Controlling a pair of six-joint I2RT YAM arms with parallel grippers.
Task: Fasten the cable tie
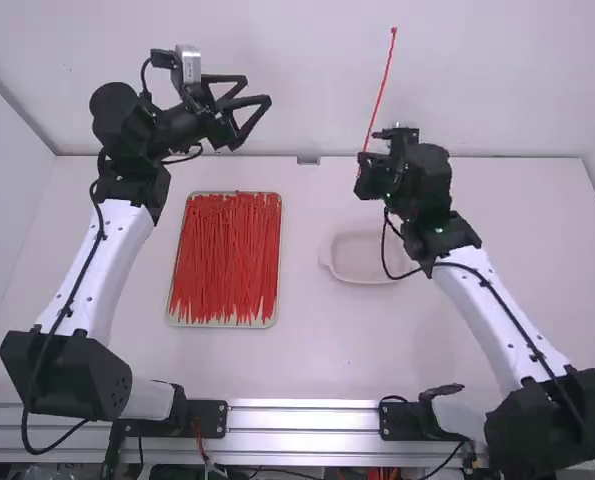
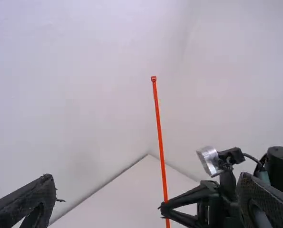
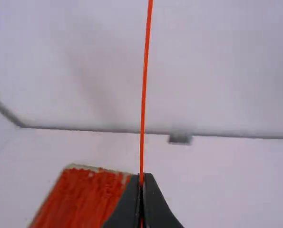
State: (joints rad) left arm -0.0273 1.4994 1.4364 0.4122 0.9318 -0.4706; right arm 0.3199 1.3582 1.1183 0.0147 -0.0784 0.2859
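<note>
Right end effector (image 1: 365,165), raised above the table (image 1: 307,350), is clamped on the lower end of one red cable tie (image 1: 380,90) that stands upright. Left end effector (image 1: 254,122) hangs spread and empty beyond the tray (image 1: 223,325) of ties.

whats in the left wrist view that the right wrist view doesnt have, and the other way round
Left wrist view adds: the small square head topping the thin red plastic cable tie, and the black right gripper seen from outside, pinching the tie low down, with a silver block above it.

Right wrist view adds: a pile of loose red cable ties in a beige tray, and a grey bracket at the far edge of the white table.

Both share: the upright tie, the right gripper shut on it, the table and white walls.
</note>
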